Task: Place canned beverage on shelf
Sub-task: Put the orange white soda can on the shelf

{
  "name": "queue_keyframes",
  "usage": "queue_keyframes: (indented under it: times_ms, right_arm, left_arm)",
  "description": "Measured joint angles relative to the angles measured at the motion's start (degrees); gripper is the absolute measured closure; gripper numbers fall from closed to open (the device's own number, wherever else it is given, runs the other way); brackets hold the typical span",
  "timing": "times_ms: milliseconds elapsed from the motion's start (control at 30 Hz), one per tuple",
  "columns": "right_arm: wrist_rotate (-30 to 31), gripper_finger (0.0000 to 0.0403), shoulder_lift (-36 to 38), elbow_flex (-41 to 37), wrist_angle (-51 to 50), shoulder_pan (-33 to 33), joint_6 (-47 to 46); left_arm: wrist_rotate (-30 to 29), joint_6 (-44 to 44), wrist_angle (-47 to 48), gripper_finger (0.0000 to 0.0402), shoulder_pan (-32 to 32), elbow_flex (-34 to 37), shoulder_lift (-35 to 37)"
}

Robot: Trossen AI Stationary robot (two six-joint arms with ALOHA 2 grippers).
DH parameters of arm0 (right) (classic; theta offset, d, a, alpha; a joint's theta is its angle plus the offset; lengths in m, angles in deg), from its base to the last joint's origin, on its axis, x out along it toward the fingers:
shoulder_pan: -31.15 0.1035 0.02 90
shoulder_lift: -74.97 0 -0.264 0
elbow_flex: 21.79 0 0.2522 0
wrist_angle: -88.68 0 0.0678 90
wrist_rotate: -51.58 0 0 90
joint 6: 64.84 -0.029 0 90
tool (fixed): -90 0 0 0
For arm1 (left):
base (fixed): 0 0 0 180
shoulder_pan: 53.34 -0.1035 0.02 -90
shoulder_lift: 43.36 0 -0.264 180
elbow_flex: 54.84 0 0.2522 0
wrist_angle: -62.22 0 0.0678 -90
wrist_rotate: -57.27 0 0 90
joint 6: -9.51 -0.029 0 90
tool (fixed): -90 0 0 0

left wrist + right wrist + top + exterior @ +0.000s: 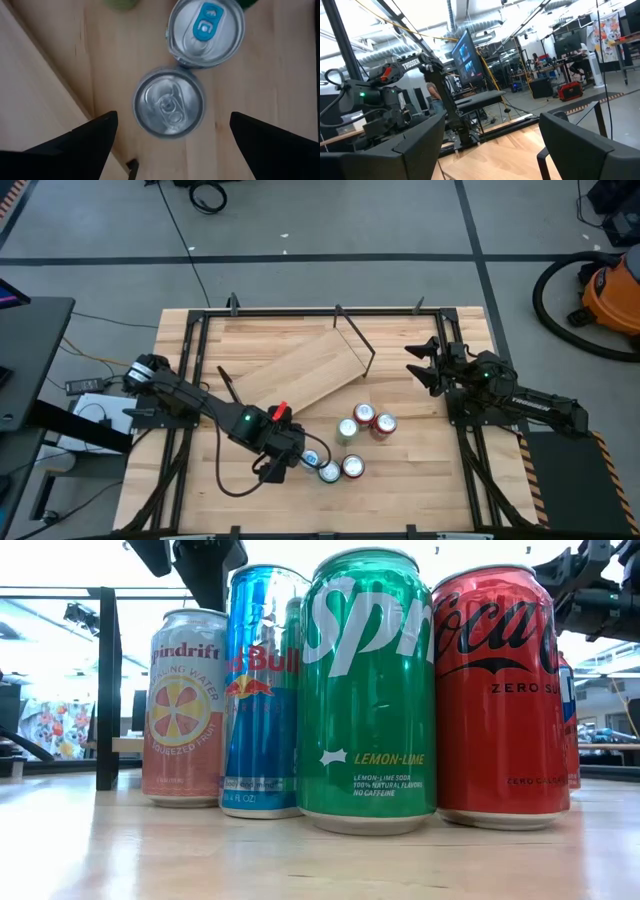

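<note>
Closest to the low camera, four cans stand upright in a tight row on the worktop (300, 860). There's a pink Spindrift can (186, 705), a blue Red Bull can (262, 690), a green Sprite can (368, 690) and a red Coke Zero can (500, 695). Another red can just peeks out behind the Coke Zero one.

From straight above, the cluster sits toward 5 o'clock of the worktop's middle. Two red-sided cans (373, 420) stand farthest back, with the green one just beside them. The left tool (296, 456) hangs above the left end of the cluster, at about 9 o'clock. In its wrist camera the fingers (80, 145) are spread wide. The silver-topped can (169, 102) stands between them, untouched on either side. The blue-tabbed can (206, 31) touches that one on its far side. So it's open around a canned beverage, not gripping yet.

Further back, the shelf (300, 368) lies flat and skewed on the worktop, at roughly 11 o'clock from the cans. A thin black bracket (358, 340) sticks out at its far short end.

The right tool (422, 365) waits over at 3 o'clock, well apart from the cans. Its fingers (580, 145) are parted wide with nothing between them, looking out at the room.
</note>
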Motion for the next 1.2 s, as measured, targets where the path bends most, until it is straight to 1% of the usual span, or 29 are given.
queue_keyframes:
  times_ms: [233, 333, 633, 733, 900, 1033, 1100, 1200]
  right_arm:
    - [0.17, 0.0069, -0.26, 0.00, -0.54, 0.00, -0.04]
    - [0.25, 0.0069, -0.44, 0.00, -0.69, 0.00, -0.17]
    - [0.53, 0.0069, -0.63, 0.00, -0.88, 0.00, -0.15]
    - [0.54, 0.0069, -0.63, 0.00, -0.88, -0.01, -0.31]
    - [0.50, 0.0069, -0.78, 0.00, -1.05, -0.02, -0.59]
    - [0.52, 0.0069, -0.81, 0.00, -0.82, -0.02, -0.55]
    - [0.52, 0.0069, -0.85, 0.00, -0.90, -0.02, -0.59]
    - [0.52, 0.0069, -0.85, 0.00, -0.89, -0.02, -0.59]
  left_arm:
    - [-0.04, -5.00, 0.40, 0.0003, -0.50, 0.05, -3.28]
    - [-1.01, -6.56, 0.13, 0.0003, -0.50, 0.07, -4.20]
    - [-1.20, -6.79, -0.94, 0.0003, -0.50, 0.09, -5.35]
    - [-1.11, -8.18, -1.43, 0.0003, -0.50, 0.11, -6.18]
    - [1.07, -8.25, -1.61, 0.0003, -0.51, 0.13, -7.32]
    - [1.58, -8.23, -1.83, 0.0003, -0.84, 0.22, -8.34]
    - [1.69, -8.22, -3.32, 0.0006, -1.28, 0.16, -8.69]
    - [3.06, -7.99, -2.87, 0.0016, -1.58, 0.20, -9.04]
